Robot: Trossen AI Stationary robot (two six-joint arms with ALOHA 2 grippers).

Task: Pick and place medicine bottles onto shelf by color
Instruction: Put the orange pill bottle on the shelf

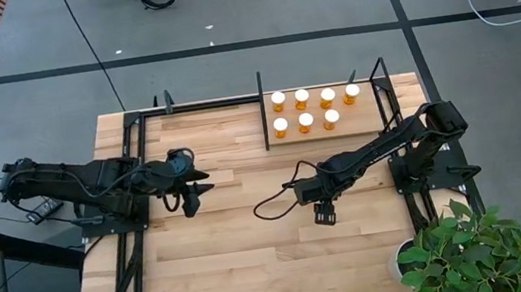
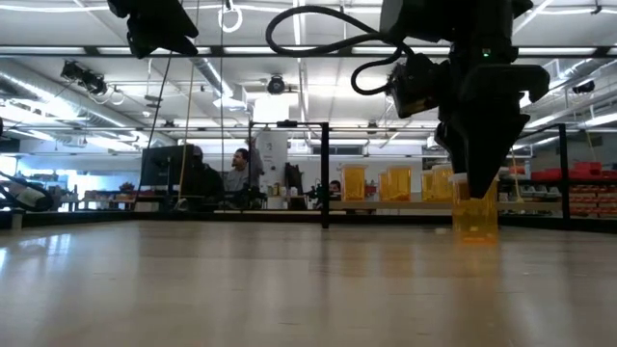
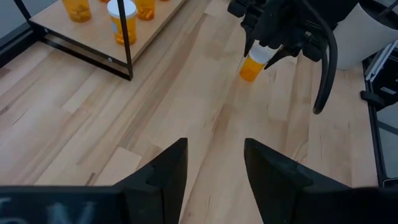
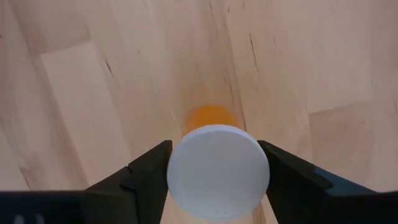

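Observation:
One medicine bottle point(image 4: 217, 171), orange with a white cap, stands on the planked tabletop near the middle-right; it also shows in the low view point(image 2: 475, 217) and the left wrist view point(image 3: 252, 67). My right gripper point(image 1: 324, 213) is above it, shut on its cap. Several more bottles point(image 1: 306, 120) stand on their bases on the pale shelf point(image 1: 360, 121) at the far edge. My left gripper point(image 3: 214, 171) is open, hovering over the table's left part point(image 1: 189, 191), holding nothing. My right gripper pinches the bottle's white cap point(image 4: 186, 180) between its two fingers, one on each side of the rim. The fingers point(image 2: 472, 159) come from above, pointing down. The bottle stands upright, and its base point(image 2: 475, 237) seems to rest on the tabletop.
Black metal bars point(image 1: 263, 110) frame the shelf and stand up at its corners. A potted plant point(image 1: 476, 249) sits at the table's near right corner. Bare tabletop point(image 1: 255, 258) lies between the two arms. People and desks show in the room beyond the table point(image 2: 231, 173).

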